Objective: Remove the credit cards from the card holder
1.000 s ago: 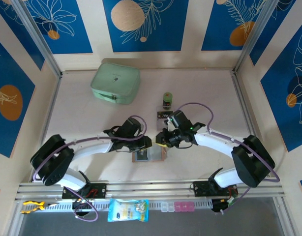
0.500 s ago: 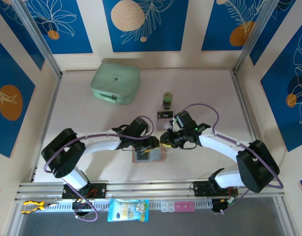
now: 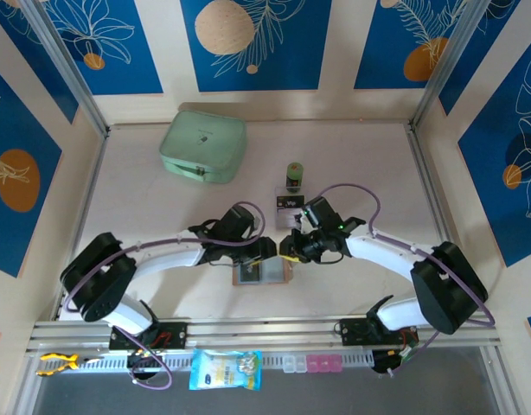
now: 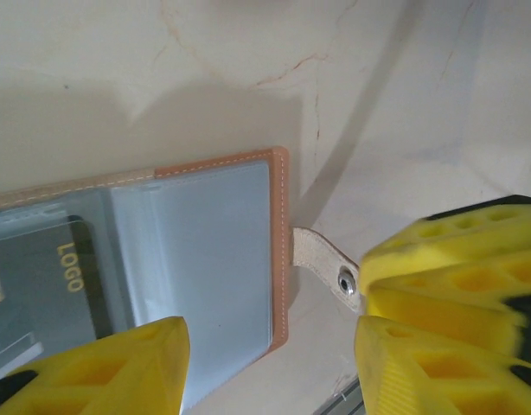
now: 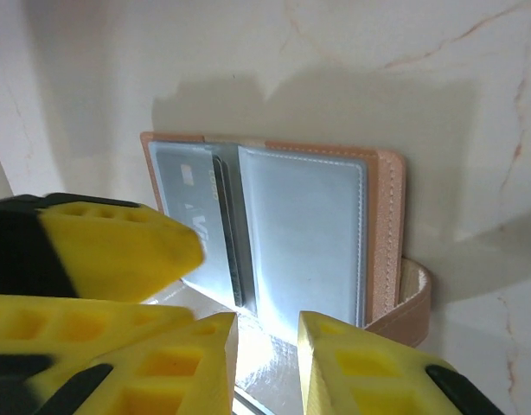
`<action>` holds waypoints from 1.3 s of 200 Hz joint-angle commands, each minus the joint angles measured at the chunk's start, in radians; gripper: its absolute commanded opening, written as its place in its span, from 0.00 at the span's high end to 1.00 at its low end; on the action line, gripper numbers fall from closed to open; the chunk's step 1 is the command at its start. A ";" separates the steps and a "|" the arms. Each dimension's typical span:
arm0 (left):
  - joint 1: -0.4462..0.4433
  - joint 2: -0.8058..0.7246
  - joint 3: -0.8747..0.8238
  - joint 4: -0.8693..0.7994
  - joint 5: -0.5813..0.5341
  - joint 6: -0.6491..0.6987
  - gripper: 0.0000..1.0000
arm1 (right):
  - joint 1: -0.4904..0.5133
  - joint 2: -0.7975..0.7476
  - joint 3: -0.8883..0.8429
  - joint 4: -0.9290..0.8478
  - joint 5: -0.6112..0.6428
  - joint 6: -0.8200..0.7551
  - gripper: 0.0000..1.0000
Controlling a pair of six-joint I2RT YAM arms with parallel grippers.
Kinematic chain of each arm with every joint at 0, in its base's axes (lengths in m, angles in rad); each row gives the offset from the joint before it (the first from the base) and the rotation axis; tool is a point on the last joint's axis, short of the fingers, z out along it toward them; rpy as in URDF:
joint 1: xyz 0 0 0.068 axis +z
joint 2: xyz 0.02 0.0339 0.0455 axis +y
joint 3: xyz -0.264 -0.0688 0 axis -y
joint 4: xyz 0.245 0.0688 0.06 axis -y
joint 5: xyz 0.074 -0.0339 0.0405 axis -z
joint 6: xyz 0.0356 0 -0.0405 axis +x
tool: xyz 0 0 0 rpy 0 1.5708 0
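Card holder lying open at the middle of the table's near edge, dark credit card in its left sleeve, left gripper jaws wide astride the holder's right edge, right gripper jaws narrow by the side tab, grip unclear.

top: high overhead, looking down | wrists: close-up, aimed at table | shared: card holder
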 commanded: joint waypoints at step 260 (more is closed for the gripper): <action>0.125 -0.107 -0.200 -0.102 -0.029 0.055 0.83 | 0.171 0.333 0.210 0.061 -0.058 0.024 0.76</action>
